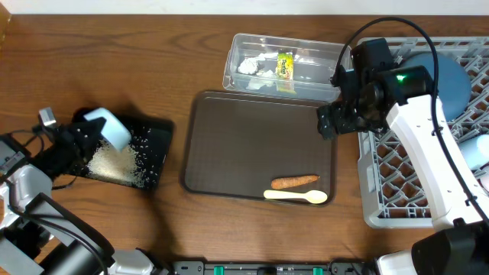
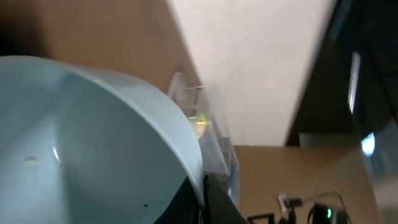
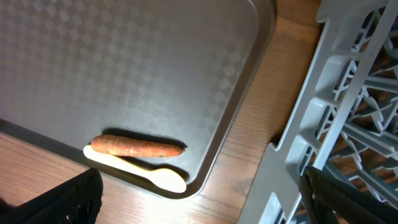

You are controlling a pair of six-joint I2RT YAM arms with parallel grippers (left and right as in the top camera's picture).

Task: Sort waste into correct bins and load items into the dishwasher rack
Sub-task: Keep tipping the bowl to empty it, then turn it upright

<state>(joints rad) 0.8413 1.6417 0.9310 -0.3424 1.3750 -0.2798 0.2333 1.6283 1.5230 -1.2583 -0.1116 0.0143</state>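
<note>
The carrot (image 1: 295, 182) lies in the brown tray's (image 1: 252, 130) front right corner. Its long axis runs along the tray's front edge, and it touches the spoon (image 1: 296, 196) just in front of it. The right gripper (image 1: 336, 118) hangs over the tray's right rim, farther back, jaws spread wide and empty. The carrot therefore lies forward of it, and this arm is much the nearer. In the wrist view the carrot runs along the line across the jaws, so a wrist turn probably comes before closing. Left of the brown tray, the left gripper (image 1: 92, 131) pinches the bowl (image 1: 111, 126) by its rim, tipped over the black tray (image 1: 159, 145) holding the rice (image 1: 114, 162).
</note>
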